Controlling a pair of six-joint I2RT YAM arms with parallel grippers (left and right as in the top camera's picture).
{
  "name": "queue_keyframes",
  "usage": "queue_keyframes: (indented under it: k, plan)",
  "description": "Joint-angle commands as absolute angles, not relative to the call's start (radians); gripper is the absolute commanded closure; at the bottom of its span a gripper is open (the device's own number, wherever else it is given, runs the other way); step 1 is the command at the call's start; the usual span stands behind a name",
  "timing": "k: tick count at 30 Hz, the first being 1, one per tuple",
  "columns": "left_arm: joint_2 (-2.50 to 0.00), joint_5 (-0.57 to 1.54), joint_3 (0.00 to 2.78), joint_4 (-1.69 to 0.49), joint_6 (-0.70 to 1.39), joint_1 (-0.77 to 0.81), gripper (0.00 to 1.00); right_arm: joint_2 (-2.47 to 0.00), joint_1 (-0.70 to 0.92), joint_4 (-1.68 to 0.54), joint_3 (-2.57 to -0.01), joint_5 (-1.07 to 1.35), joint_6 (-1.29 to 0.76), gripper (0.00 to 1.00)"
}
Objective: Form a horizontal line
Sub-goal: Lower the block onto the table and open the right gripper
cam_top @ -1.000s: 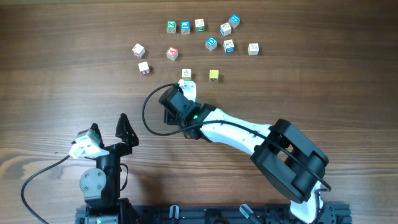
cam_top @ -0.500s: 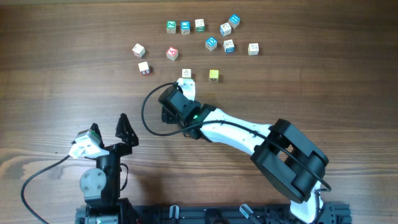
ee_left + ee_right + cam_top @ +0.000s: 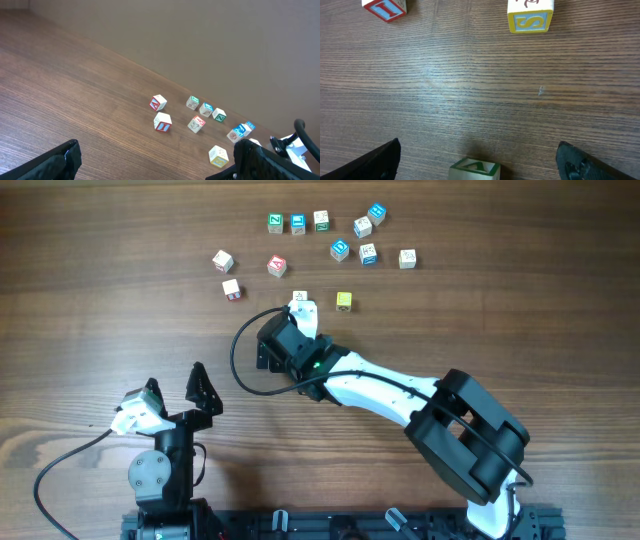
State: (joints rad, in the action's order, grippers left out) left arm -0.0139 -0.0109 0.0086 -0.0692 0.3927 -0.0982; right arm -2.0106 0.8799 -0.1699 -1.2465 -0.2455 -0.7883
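The horizontal line shows as a cream-topped S cube (image 3: 299, 298) (image 3: 530, 15) and a yellow cube (image 3: 343, 301) side by side, a gap apart. Just in front of the S cube stands a white cube with a green A (image 3: 305, 312) (image 3: 475, 170). My right gripper (image 3: 297, 326) (image 3: 480, 161) is open around the A cube, with bare wood on both sides between cube and fingers. My left gripper (image 3: 175, 387) (image 3: 157, 165) is open and empty at the near left, far from all the cubes. The S cube (image 3: 218, 156) also appears in the left wrist view.
A red-marked I cube (image 3: 231, 289) (image 3: 385, 7) lies left of the row. Other cubes, red (image 3: 277, 266), green (image 3: 275, 223) and blue (image 3: 340, 249) among them, are scattered along the far side. The right arm (image 3: 400, 395) crosses the table's middle.
My right gripper has opened wider and edged toward the far side, leaving the A cube standing on the table just in front of the S cube. The left arm has not moved.
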Motion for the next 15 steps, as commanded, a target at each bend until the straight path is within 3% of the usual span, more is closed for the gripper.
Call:
queue_keyframes:
  k: [1, 15]
  plan:
    - [-0.009, -0.017, 0.006, -0.072, 0.370, -0.101, 0.00, -2.032, 0.871, -0.164, -1.256, -0.291, -0.785, 0.00]
    - [-0.009, -0.017, 0.006, -0.072, 0.370, -0.101, 0.00, -2.032, 0.791, -0.156, -1.256, -0.297, -0.786, 0.00]
